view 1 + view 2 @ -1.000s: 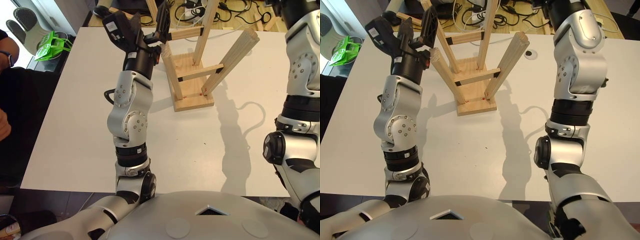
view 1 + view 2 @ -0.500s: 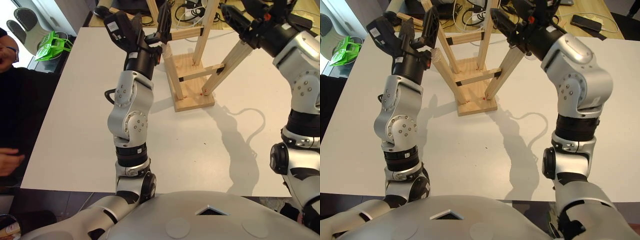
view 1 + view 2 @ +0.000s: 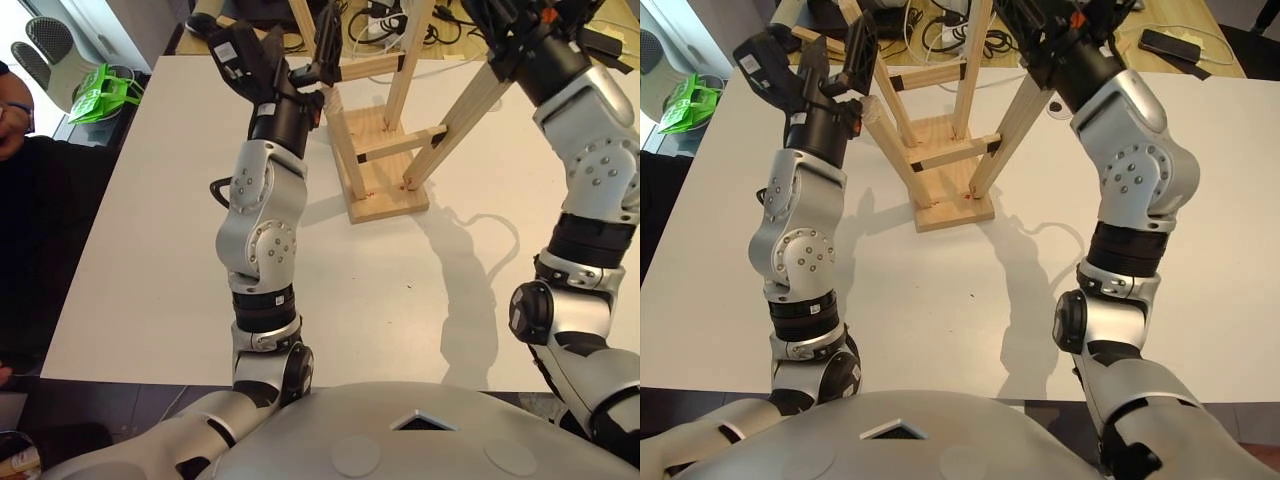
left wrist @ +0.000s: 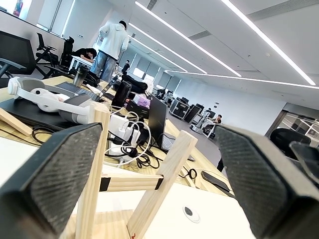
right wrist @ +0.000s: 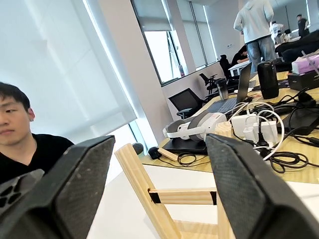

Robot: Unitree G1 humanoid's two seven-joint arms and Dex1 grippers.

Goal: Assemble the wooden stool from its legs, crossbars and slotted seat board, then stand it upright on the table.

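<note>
Astride stool leg (image 5: 144, 185) (seemingly), right gripper (image 5: 159, 149)

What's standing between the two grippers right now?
The upside-down stool: its legs and crossbars rise between the left gripper and the right gripper, as both eye views show.

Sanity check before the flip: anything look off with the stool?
Stool is upside down: seat board flat on the table, legs pointing up. The legs splay outward, and the one by the right gripper looks to lean most, possibly by design. Crossbars look seated; no visible damage.
</note>
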